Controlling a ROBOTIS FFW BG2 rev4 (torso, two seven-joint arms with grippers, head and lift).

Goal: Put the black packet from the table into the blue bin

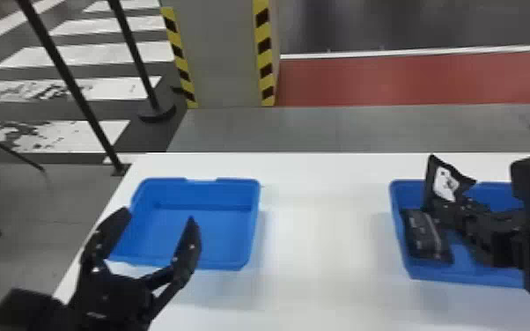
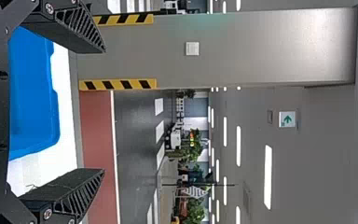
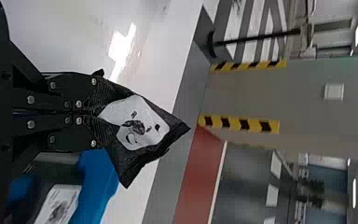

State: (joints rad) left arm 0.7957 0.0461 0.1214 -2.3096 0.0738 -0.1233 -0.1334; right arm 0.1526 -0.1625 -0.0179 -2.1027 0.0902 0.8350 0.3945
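Black packet (image 3: 142,122), clamped in right claw (image 3: 113,112); left claw (image 1: 159,215) apart.
Risk: released off-centre, it could catch the blue bin (image 1: 466,277) edge and drop onto the desk (image 1: 330,242).

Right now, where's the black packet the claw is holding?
The black packet is in the right claw, on the head view's right side, seen against the right-hand blue bin.

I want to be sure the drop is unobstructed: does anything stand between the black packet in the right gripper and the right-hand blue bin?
Nothing visible stands between the held packet in the right gripper and the right-hand blue bin. Another black packet lies inside, by the bin's left wall.
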